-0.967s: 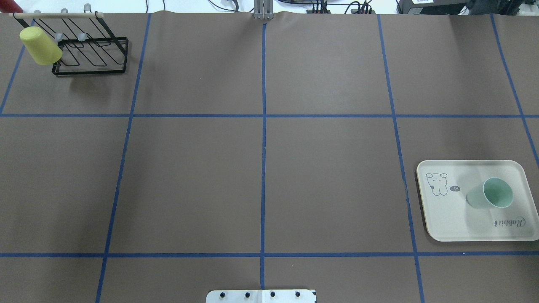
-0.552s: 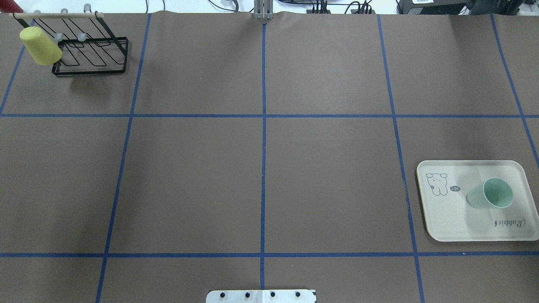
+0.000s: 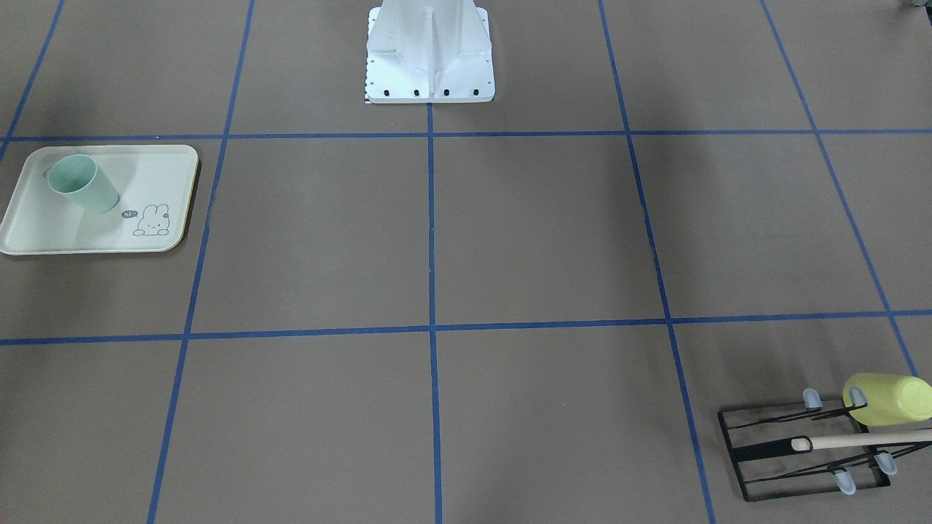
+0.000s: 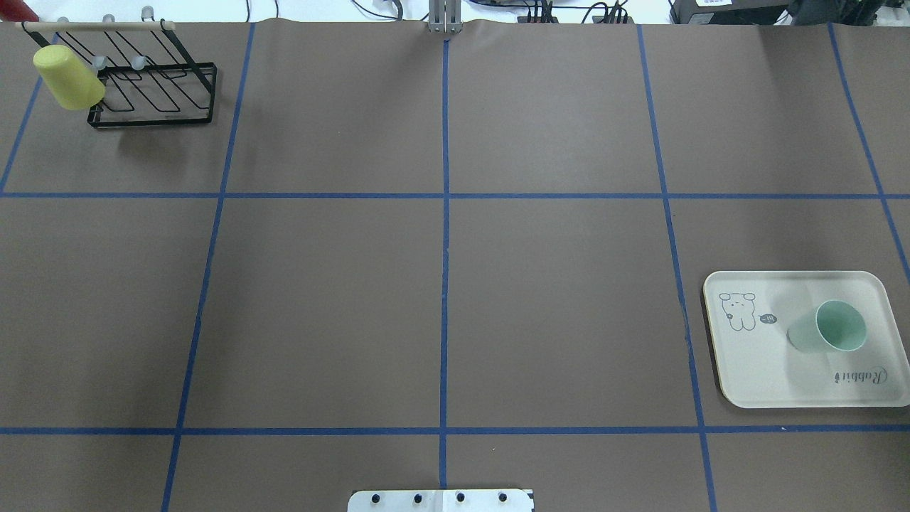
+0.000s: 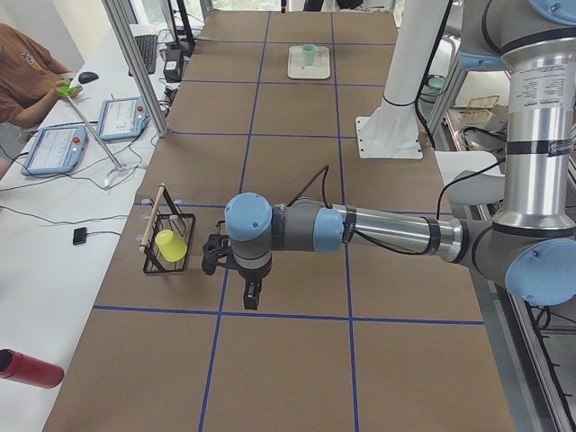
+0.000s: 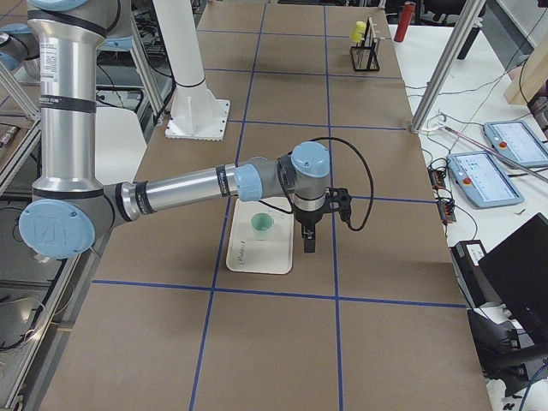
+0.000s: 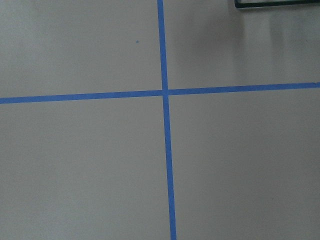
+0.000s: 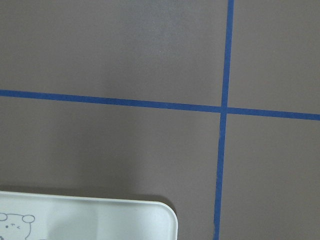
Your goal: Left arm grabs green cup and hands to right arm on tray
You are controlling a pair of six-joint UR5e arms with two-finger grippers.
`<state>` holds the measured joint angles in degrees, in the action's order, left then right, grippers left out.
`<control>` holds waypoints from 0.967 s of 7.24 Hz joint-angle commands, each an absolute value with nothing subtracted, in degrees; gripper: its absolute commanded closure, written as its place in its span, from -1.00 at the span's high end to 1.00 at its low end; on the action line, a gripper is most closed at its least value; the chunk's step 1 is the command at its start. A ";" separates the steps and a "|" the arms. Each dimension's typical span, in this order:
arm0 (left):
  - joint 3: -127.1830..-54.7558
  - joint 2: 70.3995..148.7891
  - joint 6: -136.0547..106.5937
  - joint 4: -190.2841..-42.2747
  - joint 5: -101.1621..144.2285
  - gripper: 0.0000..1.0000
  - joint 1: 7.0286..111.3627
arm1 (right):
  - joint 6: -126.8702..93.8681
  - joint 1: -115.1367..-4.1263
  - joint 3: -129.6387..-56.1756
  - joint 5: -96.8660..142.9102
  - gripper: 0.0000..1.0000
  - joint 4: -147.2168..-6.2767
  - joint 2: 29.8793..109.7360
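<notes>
The pale mint-green cup (image 4: pixel 828 328) stands mouth up on the cream tray (image 4: pixel 761 370) at the table's right side. Both also show in the front-facing view: the cup (image 3: pixel 81 184) and the tray (image 3: pixel 73 236). A corner of the tray (image 8: pixel 100 220) shows in the right wrist view. The right gripper (image 6: pixel 307 242) hangs pointing down just beside the tray, apart from the cup (image 6: pixel 261 225). The left gripper (image 5: pixel 253 295) hangs pointing down near the black rack, far from the cup. Both grippers show only in the side views, so I cannot tell whether they are open or shut.
A black wire rack (image 4: pixel 149 122) with a wooden bar stands at the far left corner, with a yellow-green cup (image 4: pixel 67 77) hung on it. The rack's edge (image 7: pixel 275 4) shows in the left wrist view. Blue tape lines grid the brown table. The robot's white base (image 3: pixel 429 58) is at the near edge.
</notes>
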<state>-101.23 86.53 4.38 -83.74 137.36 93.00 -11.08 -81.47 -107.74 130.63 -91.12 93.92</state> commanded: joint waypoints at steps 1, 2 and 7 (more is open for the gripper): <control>-101.25 86.40 4.39 -83.58 137.37 1.00 93.08 | -11.07 -81.47 -107.58 130.78 1.00 -91.06 93.87; -101.51 86.31 4.31 -83.58 137.37 1.00 93.08 | -11.07 -81.47 -107.67 130.96 1.00 -91.05 93.87; -101.43 85.69 4.39 -83.76 137.64 1.00 92.99 | -11.16 -81.47 -107.93 130.96 1.00 -91.14 93.96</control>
